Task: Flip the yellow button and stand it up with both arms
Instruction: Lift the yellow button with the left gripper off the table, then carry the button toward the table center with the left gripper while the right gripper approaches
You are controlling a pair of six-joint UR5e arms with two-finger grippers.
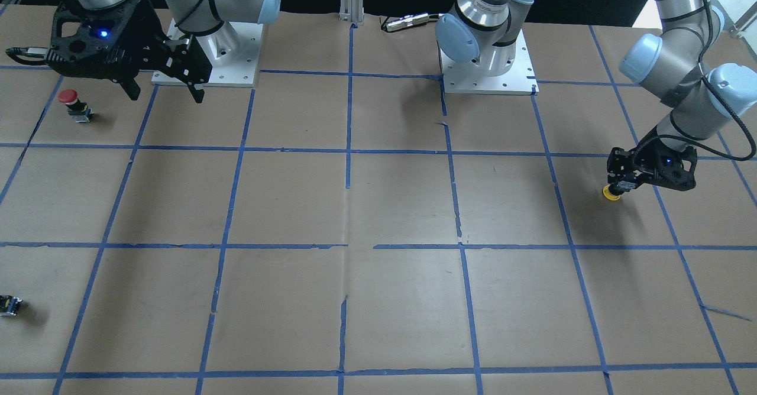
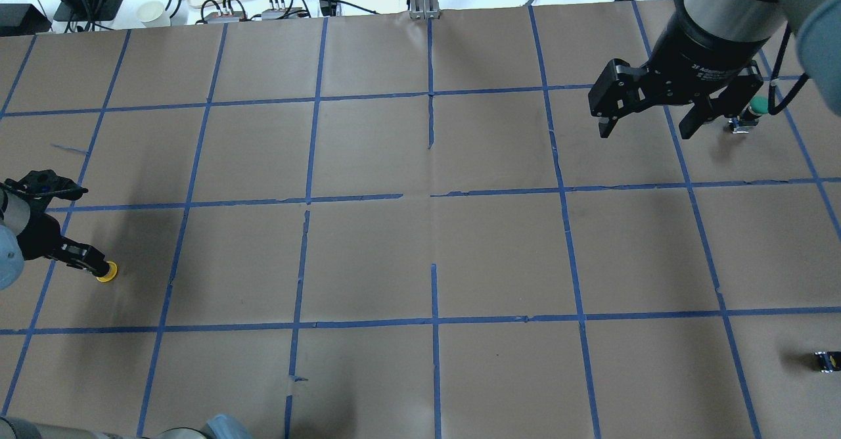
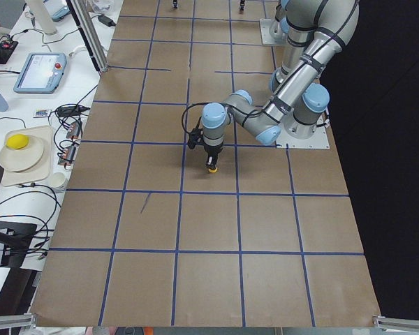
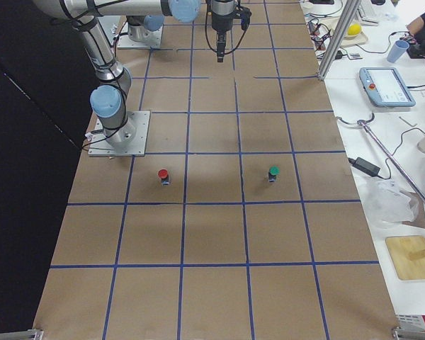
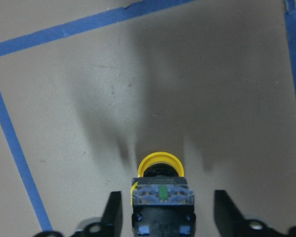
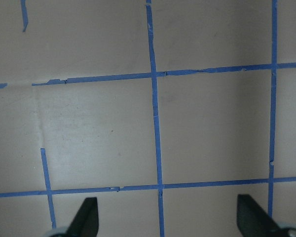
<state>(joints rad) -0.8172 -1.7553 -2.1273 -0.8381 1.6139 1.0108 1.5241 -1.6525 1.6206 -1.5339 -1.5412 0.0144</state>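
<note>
The yellow button (image 5: 160, 190) stands upside down, its yellow cap (image 1: 611, 193) on the paper and its black and grey body up. It also shows in the overhead view (image 2: 107, 272). My left gripper (image 5: 167, 212) is low over it and open, with one finger (image 5: 113, 213) on each side and a small gap to the body. It shows at the front-facing view's right (image 1: 619, 183) and in the left side view (image 3: 211, 159). My right gripper (image 2: 647, 130) is open and empty, high above the far end of the table (image 1: 162, 94) (image 6: 168, 217).
A red-capped button (image 1: 74, 104) stands upright near the right gripper, and a green-capped one (image 2: 757, 106) beside it. Both show in the right side view, red (image 4: 163, 175) and green (image 4: 272, 172). The green-capped one's black body shows at the front-facing view's left edge.
</note>
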